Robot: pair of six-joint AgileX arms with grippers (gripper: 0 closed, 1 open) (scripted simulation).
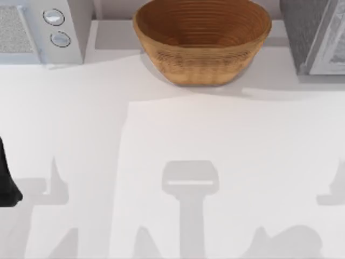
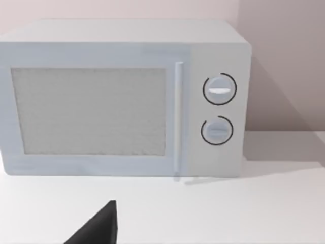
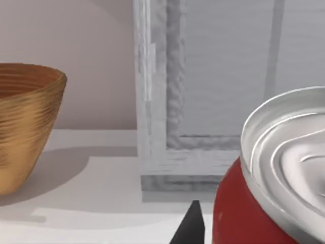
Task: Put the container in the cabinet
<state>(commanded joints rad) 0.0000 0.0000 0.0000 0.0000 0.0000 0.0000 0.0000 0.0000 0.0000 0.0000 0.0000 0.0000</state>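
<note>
Small red cylinder container with silver lid (image 3: 264, 193) sits close under right end effector (image 3: 195, 223), facing grey speckled cabinet (image 3: 203, 101), apparently readied for transfer; finger state: cannot tell. Left arm parked near white two-knob appliance (image 2: 122, 96).

The top view is taken from above the table (image 1: 172, 162), facing forward and down at a slant; the white appliance (image 1: 40, 29) is seen at the far left, the woven bowl (image 1: 202, 40) at the far centre and the cabinet (image 1: 315, 35) at the far right. The left wrist view is set low and level, facing the white appliance front (image 2: 122, 99) from nearby. The right wrist view is set low, facing the cabinet door (image 3: 213, 86), with the container (image 3: 264, 183) very close to the lens. The bowl (image 3: 25, 124) is shared by the top and right wrist views
</note>
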